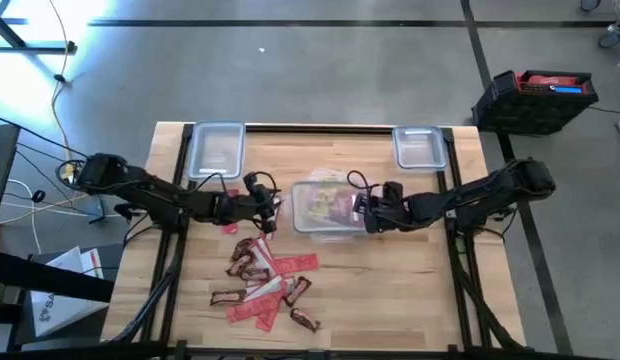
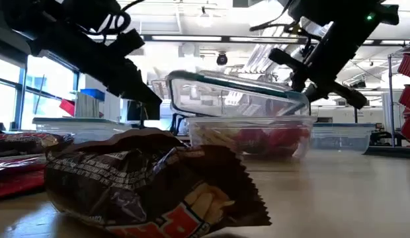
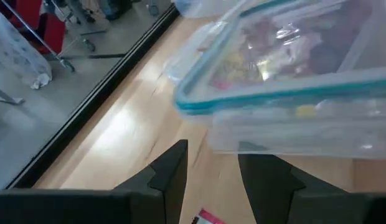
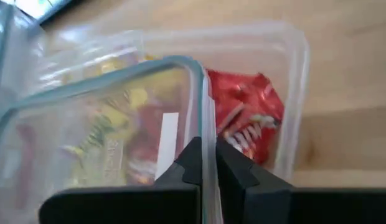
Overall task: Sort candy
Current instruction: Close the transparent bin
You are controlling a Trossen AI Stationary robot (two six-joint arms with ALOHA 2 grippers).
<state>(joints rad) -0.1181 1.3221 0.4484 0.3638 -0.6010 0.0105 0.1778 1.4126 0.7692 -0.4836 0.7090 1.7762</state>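
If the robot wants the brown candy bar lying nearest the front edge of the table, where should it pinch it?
Probably across the middle of the brown candy bar, coming straight down. It lies flat on the table, a little apart from the red packets, so its long sides look free. The left pincer is the nearer one; the right pincer is shut on the clear lid.

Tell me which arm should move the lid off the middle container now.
Right, probably. The right gripper is already shut on the teal-rimmed lid, holding it tilted above the candy-filled container. The left gripper is open beside the container, holding nothing, so it would first need to take a grip.
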